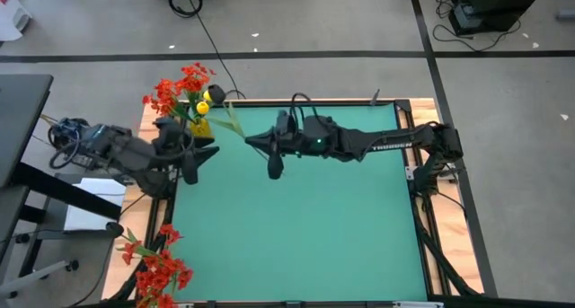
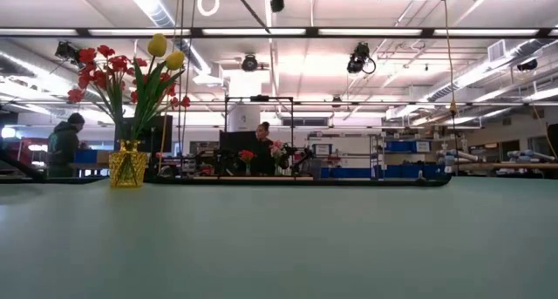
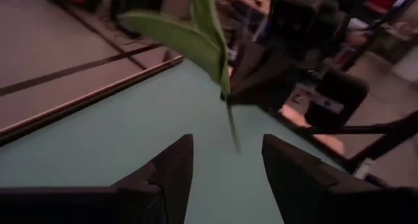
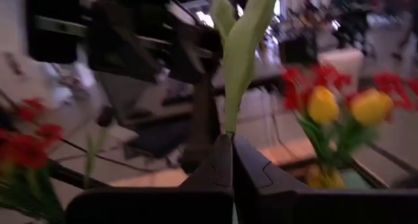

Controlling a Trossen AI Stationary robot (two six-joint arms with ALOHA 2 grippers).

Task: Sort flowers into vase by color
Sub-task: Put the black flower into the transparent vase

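Overhead view is evenly lit and crisp, arms throwing only faint soft shadows on the matte green worktop [image 1: 305, 227]. Low view gets its light from long white ceiling strip lights [image 2: 349, 31], slightly blown out, with a pale sheen across the worktop, whose near part is soft. Both wrist views are dimmer and motion-blurred: the pale green leaf [image 3: 189, 38] and the yellow tulip heads [image 4: 346, 106] smear, background is mush.
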